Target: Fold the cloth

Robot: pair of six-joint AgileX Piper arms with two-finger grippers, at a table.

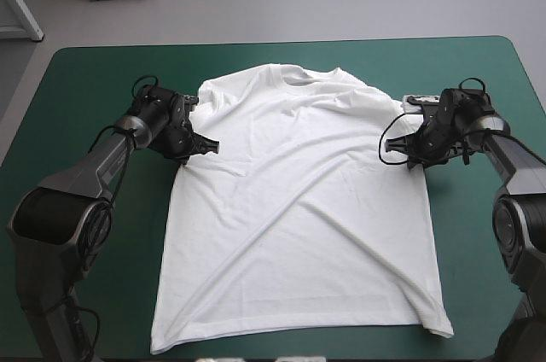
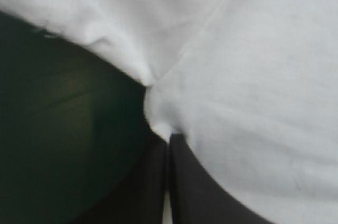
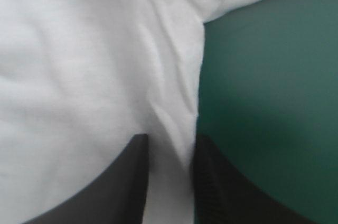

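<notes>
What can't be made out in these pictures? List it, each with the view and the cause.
- High view: the T-shirt hides the teal-green cover under it.
- Left wrist view: the left gripper hides the cloth under it. Collar and hem lie beyond the picture's edges.
- Right wrist view: the cloth is blurred and shows no weave. The right gripper hides the cloth under it.

My left arm (image 1: 85,171) and right arm (image 1: 519,170) are wearing smooth, rounded dark-grey shells; my broad black fingers (image 2: 206,195) are tapering like curved fins.
</notes>
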